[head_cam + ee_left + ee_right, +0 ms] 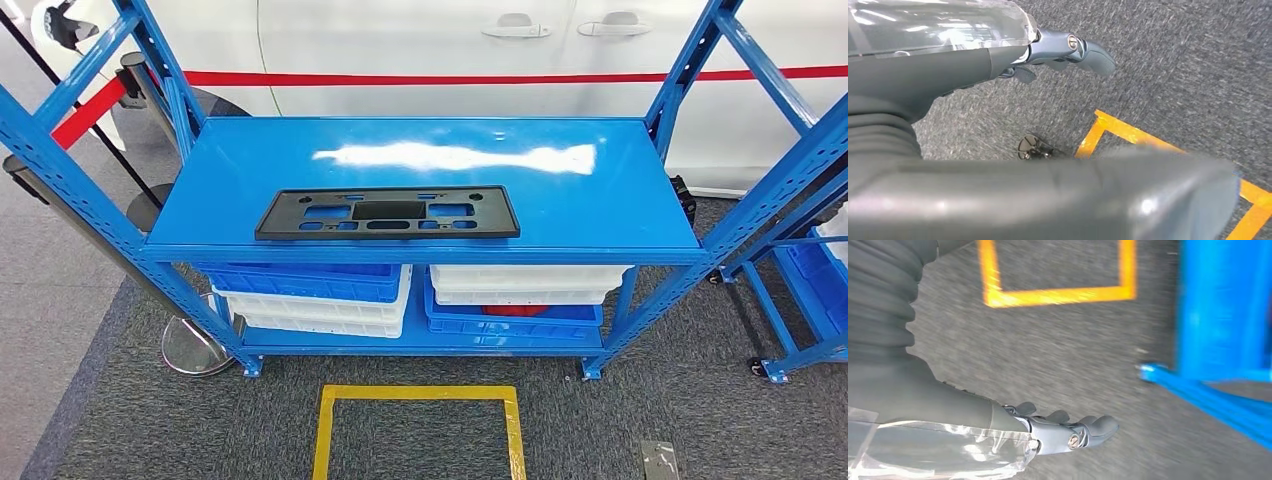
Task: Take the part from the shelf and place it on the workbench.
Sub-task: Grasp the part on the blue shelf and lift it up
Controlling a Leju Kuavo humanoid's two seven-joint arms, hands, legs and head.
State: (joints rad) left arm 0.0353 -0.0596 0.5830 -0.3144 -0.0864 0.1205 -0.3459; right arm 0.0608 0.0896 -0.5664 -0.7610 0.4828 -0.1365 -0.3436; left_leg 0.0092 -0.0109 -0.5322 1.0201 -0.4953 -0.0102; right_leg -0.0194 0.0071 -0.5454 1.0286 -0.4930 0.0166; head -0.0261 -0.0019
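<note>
part [387, 213] flat on shelf [600, 200] top, near its front edge | left hand [1068, 52], right hand [1068, 432] hang empty, fingers loosely apart | risk: thin flat part slips from fingers, falls off shelf

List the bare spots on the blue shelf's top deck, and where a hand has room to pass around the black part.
The top deck is bare behind the black part and to its right, up to the right uprights. A narrower strip lies free at its left end. Along the front edge the part sits close, leaving little room. The lower level is crowded with stacked bins.
</note>
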